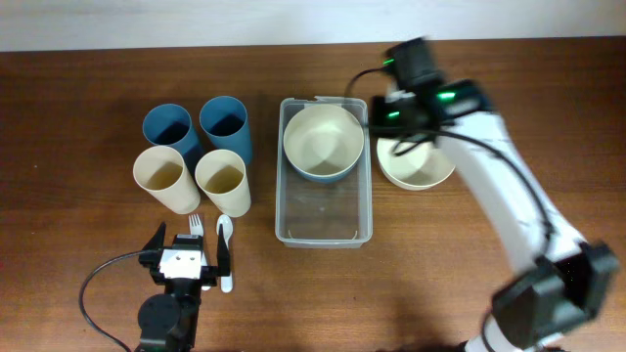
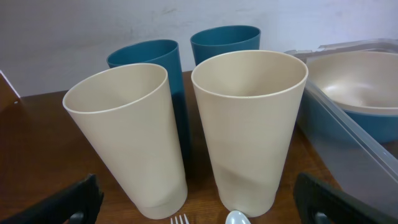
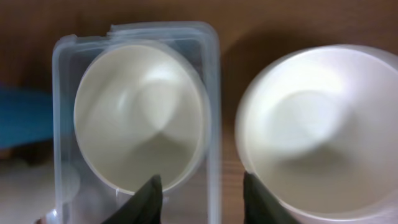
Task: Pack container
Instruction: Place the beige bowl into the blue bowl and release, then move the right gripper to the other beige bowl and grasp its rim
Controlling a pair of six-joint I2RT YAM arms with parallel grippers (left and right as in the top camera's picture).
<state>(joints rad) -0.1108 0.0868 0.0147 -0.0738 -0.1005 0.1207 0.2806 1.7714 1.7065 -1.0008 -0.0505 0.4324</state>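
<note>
- Now the right tool (image 3: 201, 182), lower centre of its view, stands apart and empty above the container (image 1: 324, 217) rim.
- Left tool (image 2: 196, 180) gapes wide before four cups (image 2: 247, 124).

No readable text, label, brand, number or sign in any view. Container (image 1: 324, 213) clear and unmarked. Blue cups (image 1: 167, 125), cream cups (image 1: 159, 174), bowls (image 1: 323, 142) all plain-surfaced. Green lights (image 1: 447, 96) on right arm show glow only, no characters. Wrist views too blurred or too close for fine print, if any.
</note>
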